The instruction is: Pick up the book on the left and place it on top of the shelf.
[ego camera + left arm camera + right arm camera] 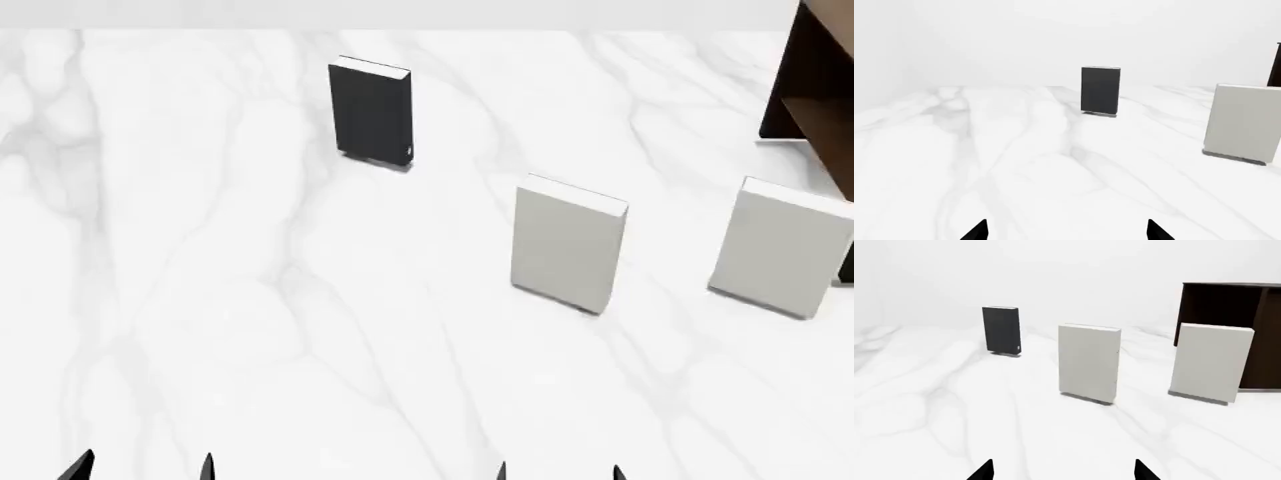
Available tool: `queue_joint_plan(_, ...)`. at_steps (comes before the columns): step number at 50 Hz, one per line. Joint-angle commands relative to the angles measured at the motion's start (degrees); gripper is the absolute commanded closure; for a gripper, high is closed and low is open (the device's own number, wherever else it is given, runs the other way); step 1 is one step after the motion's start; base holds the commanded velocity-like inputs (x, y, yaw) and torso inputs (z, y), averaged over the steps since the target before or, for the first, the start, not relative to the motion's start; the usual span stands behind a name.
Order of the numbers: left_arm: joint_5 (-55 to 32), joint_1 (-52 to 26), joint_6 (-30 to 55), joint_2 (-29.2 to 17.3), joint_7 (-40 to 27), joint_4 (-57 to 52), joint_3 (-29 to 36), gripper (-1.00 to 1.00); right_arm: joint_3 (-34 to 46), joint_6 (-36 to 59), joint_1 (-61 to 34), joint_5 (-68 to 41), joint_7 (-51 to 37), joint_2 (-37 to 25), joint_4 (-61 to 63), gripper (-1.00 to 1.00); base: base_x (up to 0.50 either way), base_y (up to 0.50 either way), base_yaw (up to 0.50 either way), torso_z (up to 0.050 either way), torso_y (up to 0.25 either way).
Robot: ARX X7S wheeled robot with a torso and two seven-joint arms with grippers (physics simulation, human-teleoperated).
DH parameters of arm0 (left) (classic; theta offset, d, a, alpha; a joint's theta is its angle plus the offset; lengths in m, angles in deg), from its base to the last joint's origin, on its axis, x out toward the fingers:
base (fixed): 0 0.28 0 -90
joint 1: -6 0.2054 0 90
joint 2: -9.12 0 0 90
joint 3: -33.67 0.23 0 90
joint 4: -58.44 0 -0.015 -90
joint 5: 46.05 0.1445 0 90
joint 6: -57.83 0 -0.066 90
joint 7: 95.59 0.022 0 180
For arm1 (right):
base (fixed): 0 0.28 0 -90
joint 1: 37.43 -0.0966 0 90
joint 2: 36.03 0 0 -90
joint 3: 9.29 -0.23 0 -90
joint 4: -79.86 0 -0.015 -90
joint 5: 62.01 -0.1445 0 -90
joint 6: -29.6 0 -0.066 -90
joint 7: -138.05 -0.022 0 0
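Note:
The thin black book (pixel 371 112) stands upright on the white marble table (pixel 267 300), far left of the row. It also shows in the left wrist view (pixel 1100 90) and the right wrist view (pixel 1001 330). The dark brown shelf (pixel 814 90) is at the far right edge; it also shows in the right wrist view (pixel 1227 330). My left gripper (pixel 144 468) is open and empty at the near edge, well short of the book; its tips show in the left wrist view (pixel 1066 231). My right gripper (pixel 558 472) is open and empty too, as the right wrist view (pixel 1063 471) shows.
Two larger pale grey-white books stand upright right of the black one: one in the middle (pixel 567 243) and one beside the shelf (pixel 778 246). They also show in the right wrist view (pixel 1089 363) (pixel 1209 363).

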Motion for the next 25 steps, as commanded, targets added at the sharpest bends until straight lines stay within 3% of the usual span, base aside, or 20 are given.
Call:
queue_joint_plan(1,-0.9,-0.2,0.1,-0.9,-1.1,0.3,1.0,-1.0,1.2,-0.1,0.1,-0.8,-0.9,-1.0,0.3,-1.0,0.0,0.0,0.0,0.0,0.0)
queue_joint_plan(16,-2.6,-0.6,0.0,-3.1,-4.0,0.6,3.4,-1.0,3.9,-0.4,0.2,-3.2,-2.6,-3.3,0.1,-1.0,0.0,0.0,0.0,0.0,0.0)
queue_joint_plan(25,-3.3,-0.7,0.0,-3.9,-5.0,0.7,4.3,-1.0,4.7,0.0,0.0,-4.5,-3.2,-4.0,0.1,-1.0,0.0,-0.47,0.0,0.0,0.0)
